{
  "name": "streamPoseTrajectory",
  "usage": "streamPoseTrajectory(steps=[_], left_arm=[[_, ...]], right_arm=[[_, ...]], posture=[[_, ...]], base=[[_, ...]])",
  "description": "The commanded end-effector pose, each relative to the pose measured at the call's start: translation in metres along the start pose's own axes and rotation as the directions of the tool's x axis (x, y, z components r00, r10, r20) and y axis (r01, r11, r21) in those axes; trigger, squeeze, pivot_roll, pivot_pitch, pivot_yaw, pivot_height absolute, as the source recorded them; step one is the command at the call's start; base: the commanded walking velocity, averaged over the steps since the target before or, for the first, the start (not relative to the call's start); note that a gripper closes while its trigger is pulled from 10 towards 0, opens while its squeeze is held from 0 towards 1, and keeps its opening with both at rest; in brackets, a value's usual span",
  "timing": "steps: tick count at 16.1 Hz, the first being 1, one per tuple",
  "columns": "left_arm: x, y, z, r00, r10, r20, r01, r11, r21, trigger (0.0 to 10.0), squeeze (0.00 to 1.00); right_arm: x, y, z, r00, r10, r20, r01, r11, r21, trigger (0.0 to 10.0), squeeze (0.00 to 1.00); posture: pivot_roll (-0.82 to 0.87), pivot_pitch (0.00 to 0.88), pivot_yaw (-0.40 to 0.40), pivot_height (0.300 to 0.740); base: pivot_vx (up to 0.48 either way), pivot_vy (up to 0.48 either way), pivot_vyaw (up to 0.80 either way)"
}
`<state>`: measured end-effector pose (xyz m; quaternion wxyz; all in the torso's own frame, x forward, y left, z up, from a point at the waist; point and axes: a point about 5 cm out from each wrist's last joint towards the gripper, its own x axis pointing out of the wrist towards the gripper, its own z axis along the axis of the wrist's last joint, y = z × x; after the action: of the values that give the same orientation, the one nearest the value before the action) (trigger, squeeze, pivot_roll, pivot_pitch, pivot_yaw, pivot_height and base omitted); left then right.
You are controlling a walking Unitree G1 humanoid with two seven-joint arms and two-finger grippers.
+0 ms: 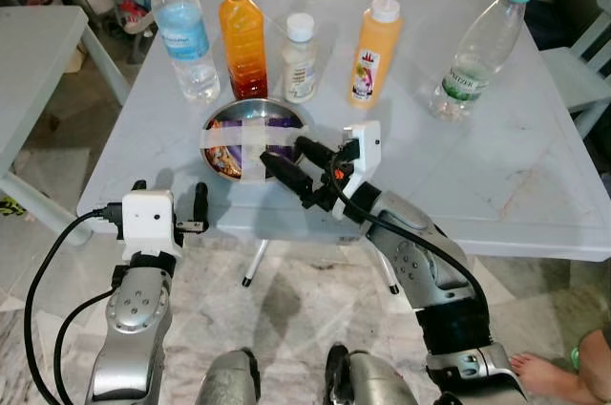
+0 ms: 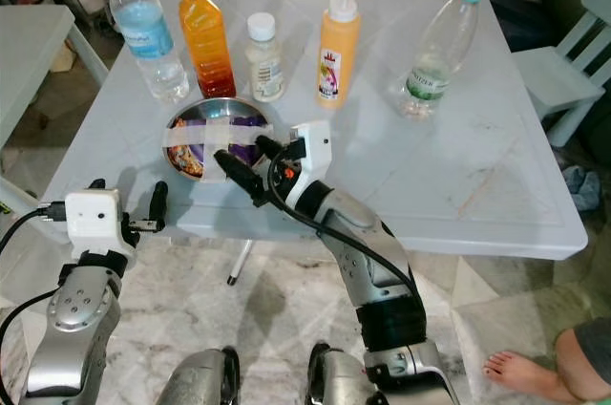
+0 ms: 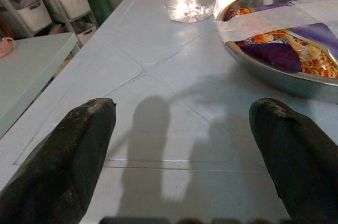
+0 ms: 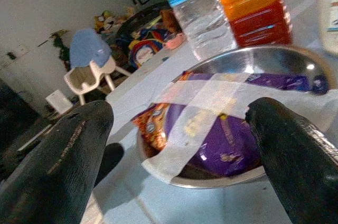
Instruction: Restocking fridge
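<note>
Since my right gripper (image 1: 289, 164) hangs open at the taped steel bowl (image 1: 250, 138), I'd pinch its stiff, slippery rim; left gripper (image 1: 170, 197) open, beside it.

My right arm reaches forward and inward across my front, elbow bent, silver forearm angled up toward centre. Right end effector (image 1: 289, 165) has its two black fingers (image 4: 63, 155) spread wide apart, pointing to my left, nothing between them. White wrist camera block sits just behind the fingers, black cable running back along the forearm. My left arm is held low and forward, forearm pointing straight ahead. Left end effector (image 1: 170, 197) also has its fingers (image 3: 58, 166) parted wide, gripping nothing. Black cable loops off the left wrist.
</note>
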<state>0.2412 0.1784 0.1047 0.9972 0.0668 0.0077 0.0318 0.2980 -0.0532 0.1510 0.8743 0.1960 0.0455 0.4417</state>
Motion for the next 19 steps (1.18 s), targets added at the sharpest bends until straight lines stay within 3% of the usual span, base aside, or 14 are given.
streamPoseTrajectory(steps=[1, 2, 3, 5, 6, 7, 9, 10, 13, 16, 19], left_arm=[[0.000, -0.001, 0.000, 1.000, 0.004, -0.006, -0.004, 1.000, 0.006, 10.0, 0.00], [0.000, -0.001, 0.000, 1.000, 0.003, -0.006, -0.003, 1.000, 0.007, 10.0, 0.00], [0.001, -0.001, 0.000, 1.000, 0.007, -0.005, -0.007, 1.000, 0.009, 10.0, 0.00], [0.003, 0.004, 0.000, 0.999, 0.041, 0.005, -0.042, 0.999, 0.012, 10.0, 0.00], [0.004, 0.009, -0.001, 0.998, 0.063, 0.009, -0.064, 0.998, 0.024, 10.0, 0.00], [0.003, 0.013, -0.001, 0.996, 0.086, 0.016, -0.086, 0.996, 0.023, 10.0, 0.00], [0.003, 0.020, -0.003, 0.992, 0.123, 0.024, -0.124, 0.992, 0.035, 10.0, 0.00], [0.004, 0.024, -0.005, 0.990, 0.142, 0.026, -0.142, 0.989, 0.035, 10.0, 0.00], [0.002, 0.020, -0.002, 0.995, 0.080, 0.053, -0.078, 0.996, -0.043, 10.0, 0.00], [-0.002, 0.013, -0.003, 0.998, 0.011, 0.060, -0.006, 0.997, -0.079, 10.0, 0.00], [0.006, 0.003, 0.008, 0.991, -0.049, 0.122, 0.064, 0.990, -0.127, 10.0, 0.00]], right_arm=[[-0.002, 0.008, 0.001, 0.999, 0.049, -0.008, -0.049, 0.999, 0.015, 10.0, 0.00], [-0.003, 0.008, 0.002, 0.999, 0.054, -0.007, -0.054, 0.998, -0.015, 10.0, 0.00], [-0.005, 0.006, 0.005, 1.000, 0.030, -0.002, -0.031, 0.994, -0.105, 10.0, 0.00], [-0.013, -0.010, 0.011, 0.994, -0.103, 0.042, 0.111, 0.919, -0.377, 10.0, 0.00], [-0.023, -0.021, 0.018, 0.972, -0.209, 0.106, 0.233, 0.904, -0.357, 10.0, 0.00], [-0.034, -0.032, 0.024, 0.938, -0.305, 0.163, 0.345, 0.864, -0.366, 10.0, 0.00], [-0.051, -0.040, 0.030, 0.891, -0.400, 0.216, 0.454, 0.800, -0.393, 10.0, 0.00], [-0.062, -0.042, 0.031, 0.856, -0.447, 0.259, 0.517, 0.743, -0.426, 10.0, 0.00], [-0.078, -0.040, 0.026, 0.799, -0.501, 0.333, 0.601, 0.633, -0.488, 10.0, 0.00], [-0.085, -0.041, 0.026, 0.759, -0.533, 0.374, 0.649, 0.580, -0.491, 10.0, 0.00], [-0.095, -0.048, 0.036, 0.698, -0.574, 0.428, 0.713, 0.501, -0.490, 10.0, 0.00]], posture=[[0.14, 0.167, 0.034, 0.740], [0.14, 0.165, 0.033, 0.740], [0.13, 0.163, 0.032, 0.740], [0.13, 0.154, 0.027, 0.740], [0.13, 0.143, 0.020, 0.740], [0.13, 0.138, 0.018, 0.740], [0.12, 0.124, 0.014, 0.740], [0.11, 0.110, 0.013, 0.740], [0.10, 0.061, 0.020, 0.740], [0.10, 0.000, 0.015, 0.740], [0.09, 0.000, 0.001, 0.740]], base=[[0.000, 0.000, 0.00], [0.000, 0.000, 0.00], [0.000, 0.000, 0.00], [0.000, 0.000, 0.00], [0.000, 0.000, 0.00], [0.000, 0.000, 0.00], [0.000, 0.000, 0.00], [0.000, 0.000, 0.00], [0.000, 0.000, 0.00], [0.000, 0.000, 0.00], [0.000, 0.000, 0.00]])
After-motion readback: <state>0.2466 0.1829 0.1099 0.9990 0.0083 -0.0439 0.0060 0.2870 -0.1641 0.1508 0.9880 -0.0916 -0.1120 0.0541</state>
